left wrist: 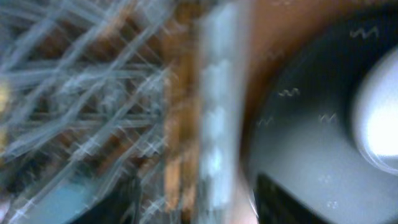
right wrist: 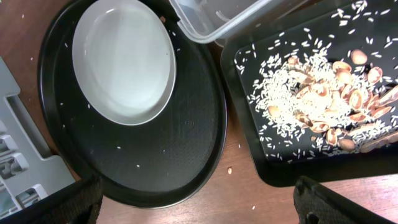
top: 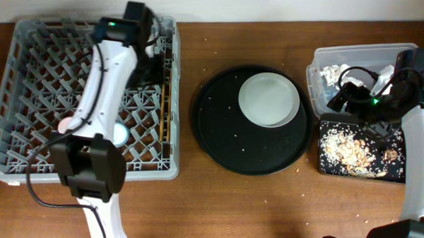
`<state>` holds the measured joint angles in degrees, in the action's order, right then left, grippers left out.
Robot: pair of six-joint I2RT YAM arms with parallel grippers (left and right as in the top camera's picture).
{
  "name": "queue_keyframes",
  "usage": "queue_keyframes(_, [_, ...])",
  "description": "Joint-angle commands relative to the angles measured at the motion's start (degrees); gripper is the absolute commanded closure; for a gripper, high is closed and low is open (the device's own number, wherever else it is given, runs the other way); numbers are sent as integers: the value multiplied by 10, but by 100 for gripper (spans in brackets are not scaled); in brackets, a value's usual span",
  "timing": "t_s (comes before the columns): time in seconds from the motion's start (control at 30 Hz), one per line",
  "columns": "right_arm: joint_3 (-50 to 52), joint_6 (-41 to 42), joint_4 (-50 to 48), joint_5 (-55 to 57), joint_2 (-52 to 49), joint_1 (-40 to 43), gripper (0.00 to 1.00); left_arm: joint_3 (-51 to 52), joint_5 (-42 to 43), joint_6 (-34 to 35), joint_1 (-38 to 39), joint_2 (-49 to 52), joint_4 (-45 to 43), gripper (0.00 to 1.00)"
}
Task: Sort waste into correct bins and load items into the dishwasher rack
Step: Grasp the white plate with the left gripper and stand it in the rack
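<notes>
The grey dishwasher rack (top: 29,91) fills the left. A pink cup (top: 68,125) and a light-blue cup (top: 119,135) sit in it, and wooden chopsticks (top: 166,107) lie along its right side. My left gripper (top: 148,71) hovers over the rack's far right part. In the blurred left wrist view it (left wrist: 199,208) looks open above the chopsticks (left wrist: 180,124) and the rack rim. The pale grey plate (top: 269,100) lies on the round tray. My right gripper (top: 343,95) is open and empty (right wrist: 199,205). The clear tub (top: 320,70) holds white tissue (top: 334,69). The black rectangular tray (top: 325,165) holds food scraps (right wrist: 329,106). The yellow bowl is partly in view at the left edge of the left wrist view.
A large round black tray (top: 225,141) sits mid-table between the rack and the bins, and also shows in the right wrist view (right wrist: 155,162). Crumbs are scattered on the wood. The left arm stretches across the rack from the near edge.
</notes>
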<state>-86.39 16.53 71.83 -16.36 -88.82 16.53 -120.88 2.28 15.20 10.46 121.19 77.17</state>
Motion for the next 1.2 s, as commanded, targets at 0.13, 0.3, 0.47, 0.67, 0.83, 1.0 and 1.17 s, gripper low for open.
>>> queue_keyframes(0.13, [-4,5,-1,2,3,3,2,-10,168,5,203,178,-213,34])
queue_keyframes(0.3, [-4,5,-1,2,3,3,2,-10,143,34,228,236,-220,87])
queue_keyframes(0.47, [-4,5,-1,2,3,3,2,-64,88,54,132,121,-95,100])
queue_keyframes(0.67, [-4,5,-1,2,3,3,2,-82,-505,-7,4,-153,72,100])
queue_keyframes(0.83, [-4,5,-1,2,3,3,1,30,-624,-12,-146,-154,-19,100])
queue_keyframes(1.0, [-4,5,-1,2,3,3,2,212,-599,-180,-179,-151,-299,100])
queue_keyframes(1.17, [-4,5,-1,2,3,3,1,290,-553,-185,-179,-151,-362,87])
